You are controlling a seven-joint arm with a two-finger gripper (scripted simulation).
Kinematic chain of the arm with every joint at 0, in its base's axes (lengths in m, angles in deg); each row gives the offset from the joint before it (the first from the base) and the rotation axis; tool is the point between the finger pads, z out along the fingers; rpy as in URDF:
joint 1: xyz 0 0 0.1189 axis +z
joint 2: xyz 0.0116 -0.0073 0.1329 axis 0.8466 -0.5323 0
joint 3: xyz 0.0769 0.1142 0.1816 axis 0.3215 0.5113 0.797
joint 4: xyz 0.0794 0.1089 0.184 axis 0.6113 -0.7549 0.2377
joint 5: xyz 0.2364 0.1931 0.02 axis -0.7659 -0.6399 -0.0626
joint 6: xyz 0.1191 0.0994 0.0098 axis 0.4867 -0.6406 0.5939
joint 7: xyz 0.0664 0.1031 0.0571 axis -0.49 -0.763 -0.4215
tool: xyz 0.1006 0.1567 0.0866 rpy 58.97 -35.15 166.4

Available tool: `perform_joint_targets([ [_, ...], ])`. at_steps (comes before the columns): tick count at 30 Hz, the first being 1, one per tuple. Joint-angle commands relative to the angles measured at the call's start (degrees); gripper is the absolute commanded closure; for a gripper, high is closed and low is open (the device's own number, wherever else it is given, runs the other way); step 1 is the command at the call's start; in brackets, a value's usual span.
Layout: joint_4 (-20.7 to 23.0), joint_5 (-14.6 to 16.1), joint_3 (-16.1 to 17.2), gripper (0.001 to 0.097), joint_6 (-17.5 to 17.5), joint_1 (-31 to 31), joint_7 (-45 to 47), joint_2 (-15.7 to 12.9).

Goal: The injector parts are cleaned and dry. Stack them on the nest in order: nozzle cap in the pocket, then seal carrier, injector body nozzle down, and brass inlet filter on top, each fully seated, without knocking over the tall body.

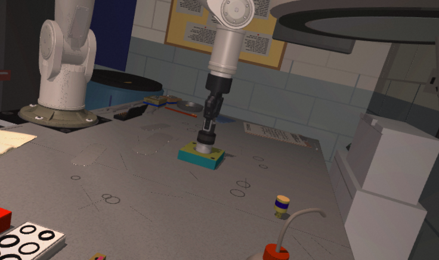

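Observation:
A dark ring-shaped seal carrier [206, 137] sits on top of the pale nozzle cap [203, 147], which stands in the pocket of the teal nest block [201, 155] near the middle of the grey bench. The seal carrier is held in my gripper [207, 129], which comes straight down onto the stack from the arm above. The brass inlet filter [282, 206], tan with a blue band, stands upright far off near the bench's right front. I do not see the tall injector body.
The bench's right edge drops off beside grey boxes [389, 181]. A red-capped bottle with a curved spout [276, 251] stands at the front. A second arm's base [61, 114], a blue drum, small tools and a sheet of papers lie toward the back.

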Motion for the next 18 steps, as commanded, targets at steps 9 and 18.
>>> perform_joint_targets([
  [9, 0.1, 0.0, 0.0, 0.0401, 0.0, 0.0, 0.0, 0.1],
  [18, 0.1, 0.0, 0.0, 0.0401, 0.0, 0.0, 0.0, 0.1],
])
